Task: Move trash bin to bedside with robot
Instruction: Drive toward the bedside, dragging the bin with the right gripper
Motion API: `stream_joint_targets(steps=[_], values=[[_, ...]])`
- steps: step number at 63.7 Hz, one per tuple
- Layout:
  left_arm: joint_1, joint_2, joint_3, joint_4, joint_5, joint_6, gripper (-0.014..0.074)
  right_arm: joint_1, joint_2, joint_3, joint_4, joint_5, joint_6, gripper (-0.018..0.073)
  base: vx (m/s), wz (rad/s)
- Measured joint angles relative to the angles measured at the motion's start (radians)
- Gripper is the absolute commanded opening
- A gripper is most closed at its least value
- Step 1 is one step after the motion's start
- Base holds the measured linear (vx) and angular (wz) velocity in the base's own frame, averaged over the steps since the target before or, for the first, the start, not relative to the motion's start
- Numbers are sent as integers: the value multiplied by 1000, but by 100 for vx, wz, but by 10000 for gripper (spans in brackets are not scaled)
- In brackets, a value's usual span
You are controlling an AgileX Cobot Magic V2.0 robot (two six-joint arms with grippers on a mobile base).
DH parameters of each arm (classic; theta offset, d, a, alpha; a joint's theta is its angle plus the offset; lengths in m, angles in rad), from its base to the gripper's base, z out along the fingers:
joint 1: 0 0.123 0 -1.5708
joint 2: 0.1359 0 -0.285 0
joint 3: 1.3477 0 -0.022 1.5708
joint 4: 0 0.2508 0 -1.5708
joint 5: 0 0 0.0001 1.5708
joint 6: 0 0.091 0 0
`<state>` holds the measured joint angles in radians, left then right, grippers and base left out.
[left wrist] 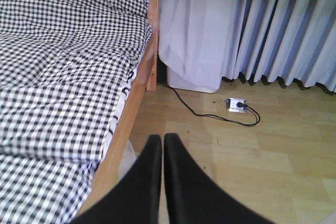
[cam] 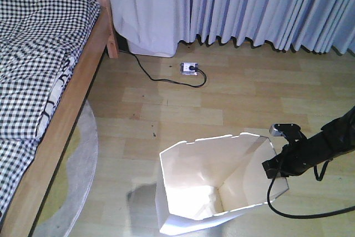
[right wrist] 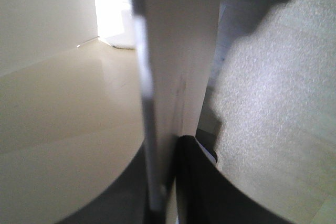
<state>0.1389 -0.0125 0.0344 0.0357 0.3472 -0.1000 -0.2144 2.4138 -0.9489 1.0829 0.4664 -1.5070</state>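
The white trash bin [cam: 211,184] is held up off the wooden floor at the bottom middle of the front view, open top toward me. My right gripper [cam: 275,166] is shut on the bin's right rim; in the right wrist view the bin wall [right wrist: 173,66] runs between the two black fingers [right wrist: 197,182]. The bed frame [cam: 66,115] with checked bedding [cam: 33,54] lies at the left, about a bin's width from the bin. My left gripper [left wrist: 163,142] is shut and empty, pointing at the floor beside the bed frame [left wrist: 131,114].
A grey round rug [cam: 77,176] lies along the bed's side. A white power strip [cam: 189,68] with a black cable [cam: 155,77] lies on the floor before the pale curtains [cam: 249,4]. The bottom of the curtain hangs near the bedpost.
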Motion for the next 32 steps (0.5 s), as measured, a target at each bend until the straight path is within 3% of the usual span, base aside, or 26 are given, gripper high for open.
stream_joint_targets(steps=[32], values=[[0,0,0,0,0,0,-6,0,0,0,0,0,0,-5,23,-6]])
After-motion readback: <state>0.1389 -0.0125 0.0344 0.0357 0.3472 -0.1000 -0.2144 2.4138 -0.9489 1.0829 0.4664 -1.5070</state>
